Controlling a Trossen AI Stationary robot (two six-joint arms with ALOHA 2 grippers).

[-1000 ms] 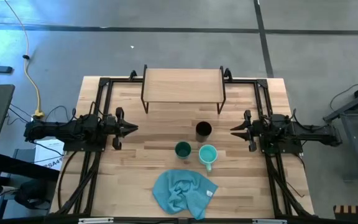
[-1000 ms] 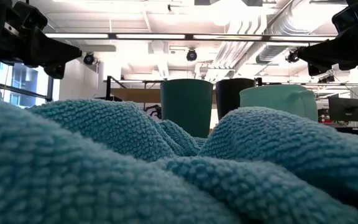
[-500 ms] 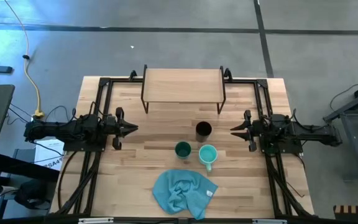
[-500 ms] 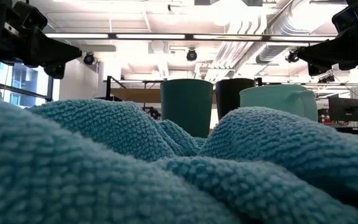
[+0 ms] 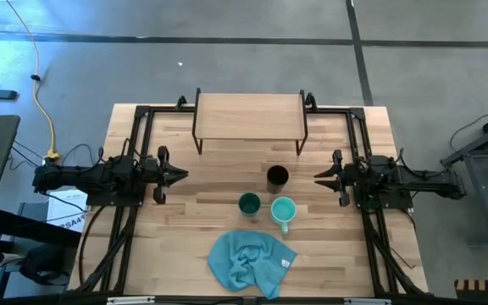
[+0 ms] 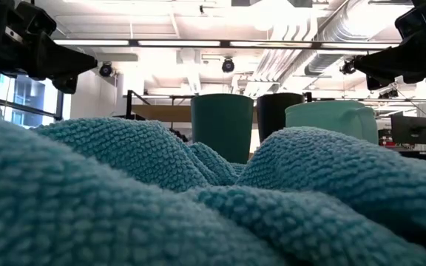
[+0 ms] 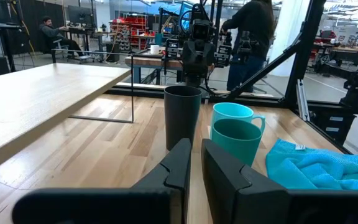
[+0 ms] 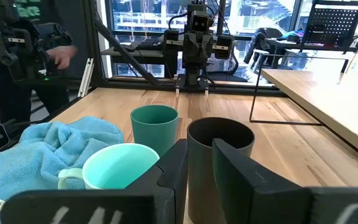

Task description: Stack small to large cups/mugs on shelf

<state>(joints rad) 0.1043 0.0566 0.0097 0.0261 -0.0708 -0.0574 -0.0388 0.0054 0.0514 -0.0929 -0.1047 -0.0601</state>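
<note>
The tall black cup (image 5: 277,177) stands on the tabletop just in front of the shelf (image 5: 248,114), a light-wood board on black legs at the far middle. The short dark teal cup (image 5: 249,203) and the light turquoise mug (image 5: 283,210) stand side by side nearer the front, the mug's handle toward the near edge. My left gripper (image 5: 183,175) hovers left of the cups, shut and empty, pointing at them. My right gripper (image 5: 318,178) hovers to their right, slightly open and empty. The left wrist view shows the black cup (image 7: 183,117) ahead; the right wrist view shows it (image 8: 219,155) close.
A crumpled blue cloth (image 5: 251,261) lies near the table's front edge and fills the low view (image 6: 161,199). Black frame rails (image 5: 134,144) run along both table sides. A person (image 7: 250,31) stands beyond the table's right side and another (image 8: 23,56) near its front.
</note>
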